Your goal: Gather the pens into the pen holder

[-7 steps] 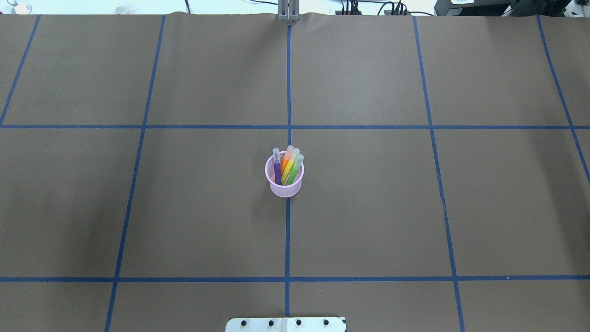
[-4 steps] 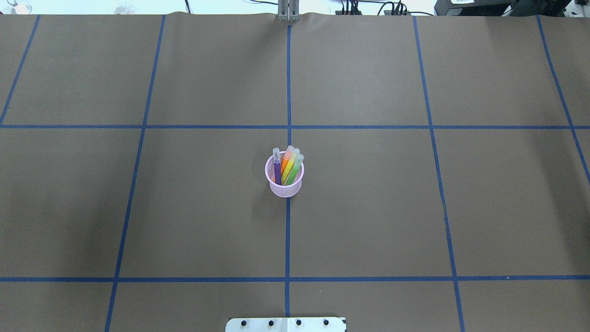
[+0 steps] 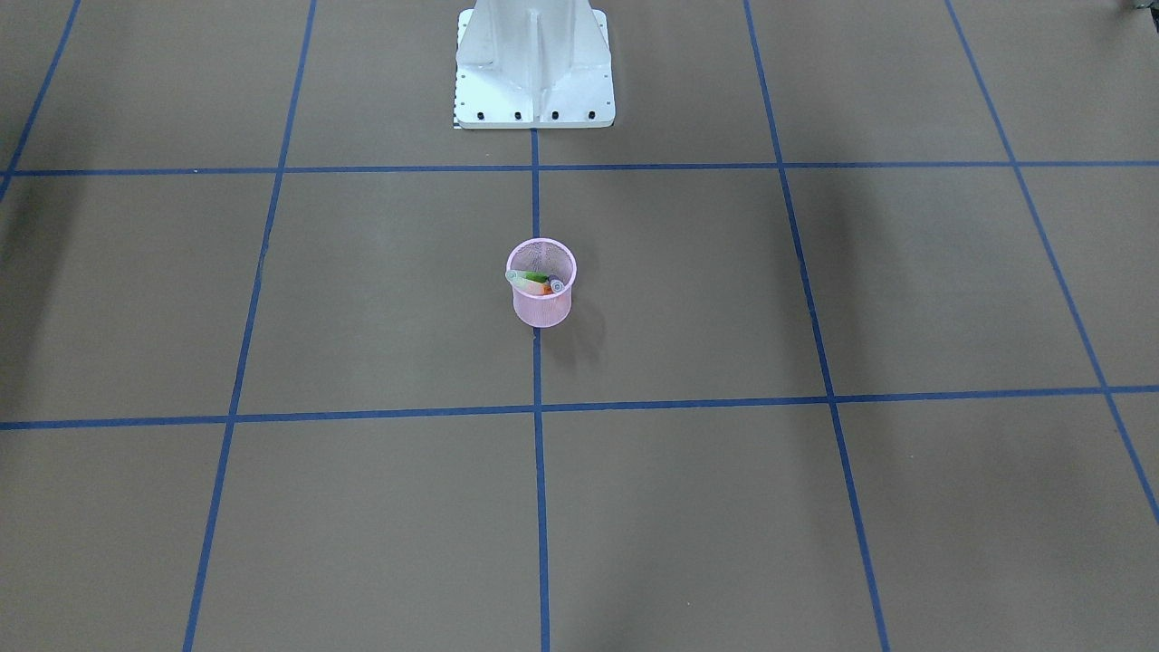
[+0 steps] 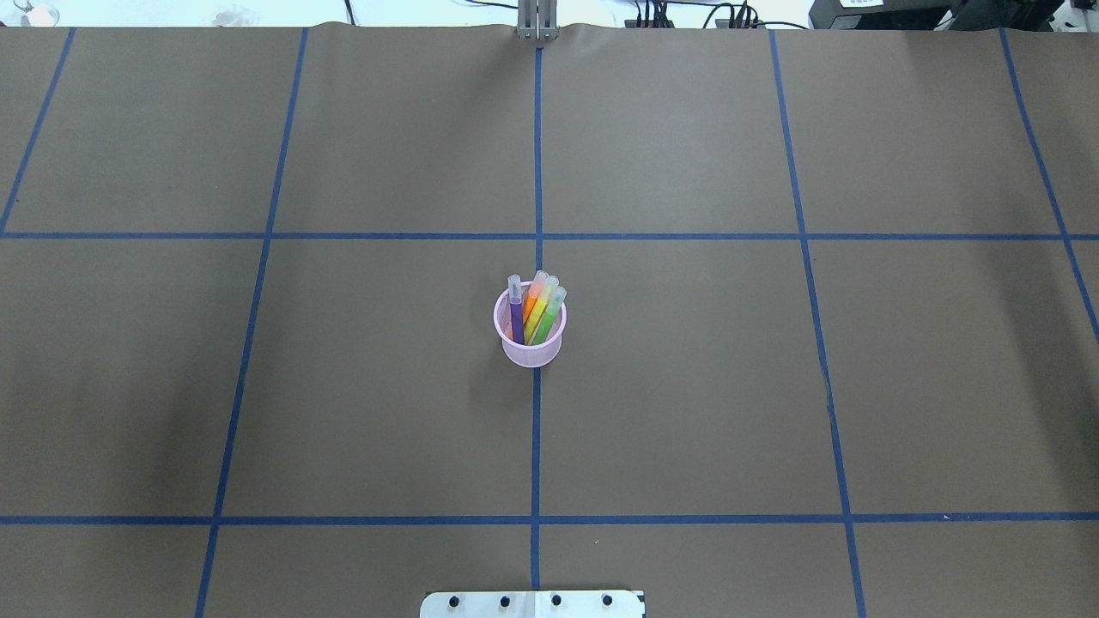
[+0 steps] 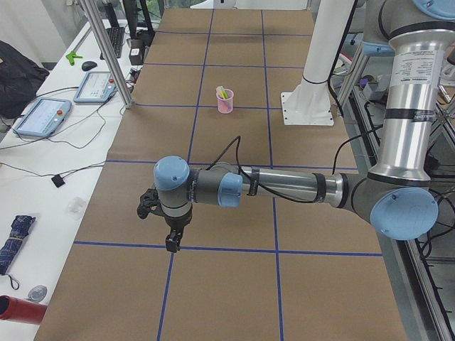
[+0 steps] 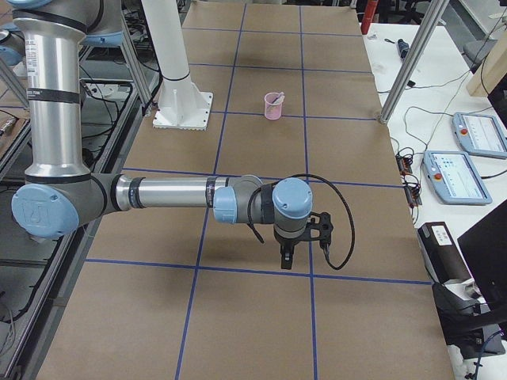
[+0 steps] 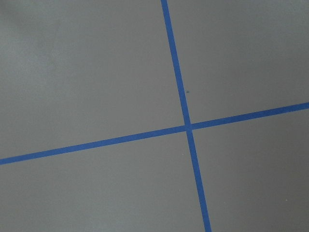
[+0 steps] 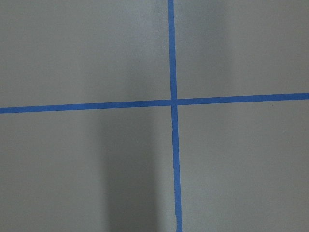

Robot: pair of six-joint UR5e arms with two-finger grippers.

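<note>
All pens point(image 4: 534, 311) stand in the pink mesh pen holder point(image 4: 532, 354), table point(image 4: 687, 412) ctr; we judge the task done. Left gripper point(image 5: 170, 240) & right gripper point(image 6: 285, 257) hang well apart from it. Whether their jaws are apart or together, we can't tell. Risk: an arm sweep tips the light cup.
</note>
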